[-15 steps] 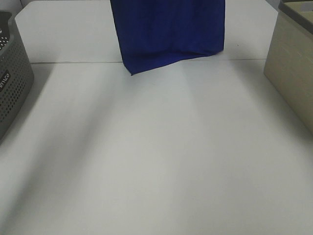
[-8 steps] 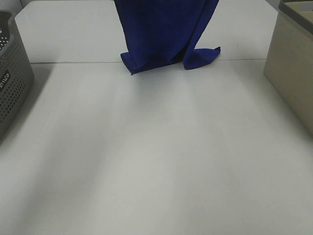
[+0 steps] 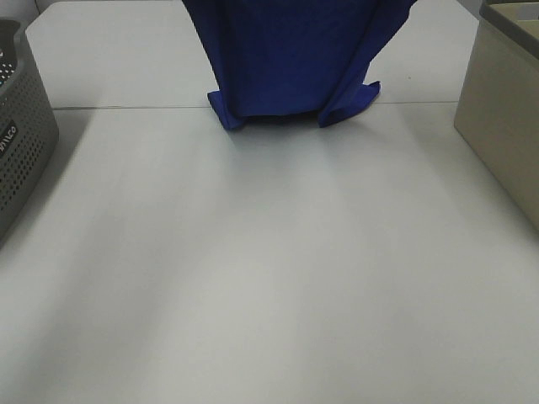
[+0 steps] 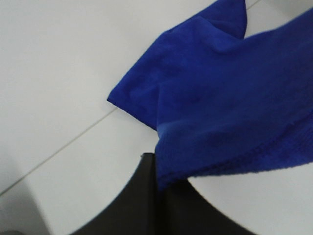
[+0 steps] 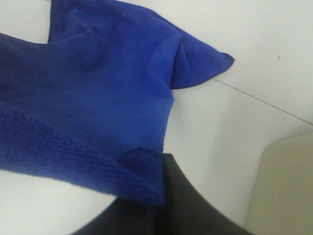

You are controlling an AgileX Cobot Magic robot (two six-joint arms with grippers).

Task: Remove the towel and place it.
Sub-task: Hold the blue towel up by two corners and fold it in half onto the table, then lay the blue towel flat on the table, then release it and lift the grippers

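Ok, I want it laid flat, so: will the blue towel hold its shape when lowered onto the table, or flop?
Probably floppy: the towel hangs in soft folds, and its lower corners buckle sideways where they meet the table. Its plush pile would likely drag rather than slide, so pushing it should bunch it.

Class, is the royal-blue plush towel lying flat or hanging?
Hanging: the royal-blue plush towel drapes from above, only its bottom corners crumpled on the white table.

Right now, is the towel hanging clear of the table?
No, the lower edge of the towel rests on the table, with both bottom corners splayed out flat on it.
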